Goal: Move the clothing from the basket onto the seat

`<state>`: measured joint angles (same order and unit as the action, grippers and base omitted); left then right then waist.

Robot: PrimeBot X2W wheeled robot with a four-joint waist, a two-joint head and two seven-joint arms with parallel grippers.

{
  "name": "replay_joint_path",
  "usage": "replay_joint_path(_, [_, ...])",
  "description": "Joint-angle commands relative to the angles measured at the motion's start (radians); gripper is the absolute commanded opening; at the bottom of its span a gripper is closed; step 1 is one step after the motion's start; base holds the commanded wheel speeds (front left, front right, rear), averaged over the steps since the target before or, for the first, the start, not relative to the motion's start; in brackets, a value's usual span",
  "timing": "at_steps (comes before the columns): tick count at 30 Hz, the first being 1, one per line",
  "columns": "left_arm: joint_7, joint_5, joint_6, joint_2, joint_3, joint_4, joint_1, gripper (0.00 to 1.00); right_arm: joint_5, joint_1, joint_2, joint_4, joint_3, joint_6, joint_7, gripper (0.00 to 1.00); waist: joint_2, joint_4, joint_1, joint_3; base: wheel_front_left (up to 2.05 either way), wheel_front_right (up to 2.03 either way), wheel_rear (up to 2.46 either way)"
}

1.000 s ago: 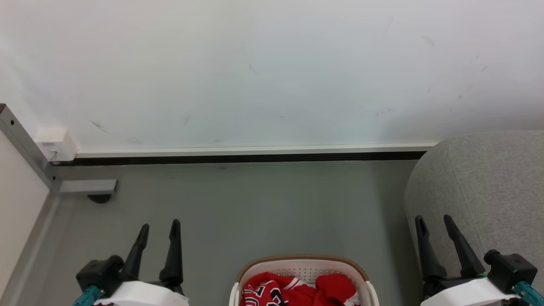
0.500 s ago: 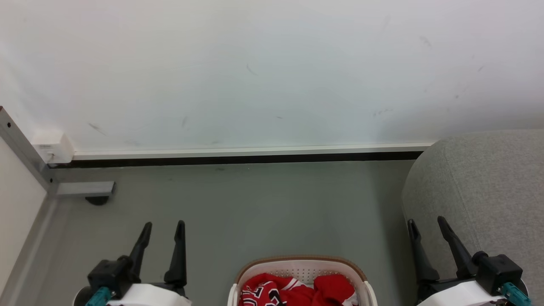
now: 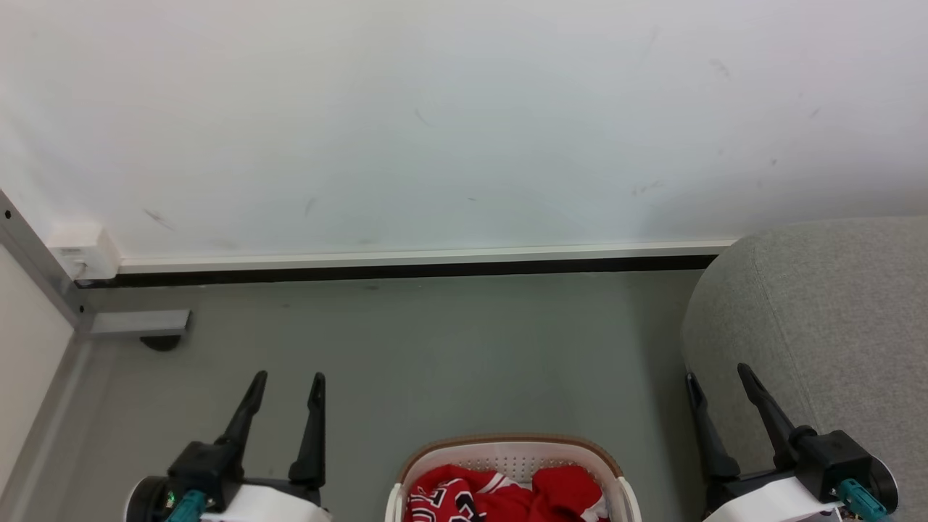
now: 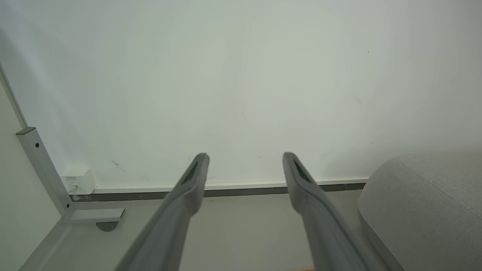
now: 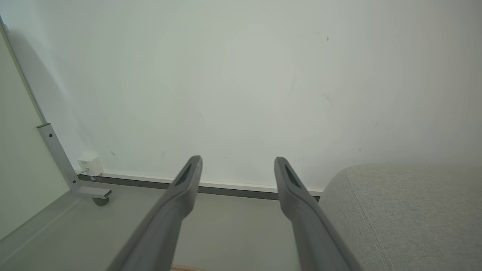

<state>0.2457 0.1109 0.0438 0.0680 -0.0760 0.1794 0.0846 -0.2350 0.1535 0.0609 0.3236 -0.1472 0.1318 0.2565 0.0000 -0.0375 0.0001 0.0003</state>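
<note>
Low at either side of the head view, the left gripper (image 3: pixel 287 378) and right gripper (image 3: pixel 718 373) hang with fingers spread, holding nothing. Between them the red clothing (image 3: pixel 507 496) lies heaped in the basket (image 3: pixel 511 441) on the floor (image 3: pixel 435 348); the grey seat (image 3: pixel 819 304) stands to its right, just behind the right gripper

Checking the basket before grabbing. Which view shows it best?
The head view: the basket shows its far rim and perforated wall, with red clothing inside, the near part cut off. The left wrist view catches a sliver of tan rim at its bottom edge, the right wrist view a like sliver.
</note>
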Motion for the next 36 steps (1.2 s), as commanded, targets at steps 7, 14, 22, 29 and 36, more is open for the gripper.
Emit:
replay_joint_path(7, [0.017, -0.076, 0.002, 0.0, 0.004, -0.009, 0.011, 1.0, 0.059, 0.007, -0.011, -0.016, 0.009, -0.002, 0.008, 1.0, 0.0, -0.005, -0.0001, 0.003, 0.0, 0.0, 0.0])
replay_joint_path(14, [0.019, -0.085, 0.003, -0.002, 0.009, -0.014, 0.011, 1.0, 0.071, 0.003, -0.012, -0.017, 0.013, -0.002, 0.009, 1.0, 0.0, -0.008, -0.0001, 0.003, 0.0, 0.0, 0.0])
replay_joint_path(22, [0.019, -0.074, 0.006, -0.006, 0.02, -0.007, 0.009, 1.0, 0.062, -0.001, -0.012, -0.029, 0.018, -0.002, 0.007, 1.0, 0.0, -0.011, -0.0001, 0.002, 0.0, 0.0, 0.0])
replay_joint_path(29, [0.019, -0.057, 0.014, -0.009, 0.028, -0.001, 0.01, 1.0, 0.05, -0.006, -0.012, -0.041, 0.011, -0.002, 0.007, 1.0, 0.0, -0.011, -0.0001, 0.002, 0.0, 0.0, 0.0])
replay_joint_path(36, [0.019, -0.059, 0.023, -0.011, 0.032, 0.0, 0.009, 1.0, 0.047, -0.006, -0.012, -0.044, 0.009, -0.002, 0.007, 1.0, 0.0, -0.015, -0.0001, 0.004, 0.0, 0.0, 0.0])
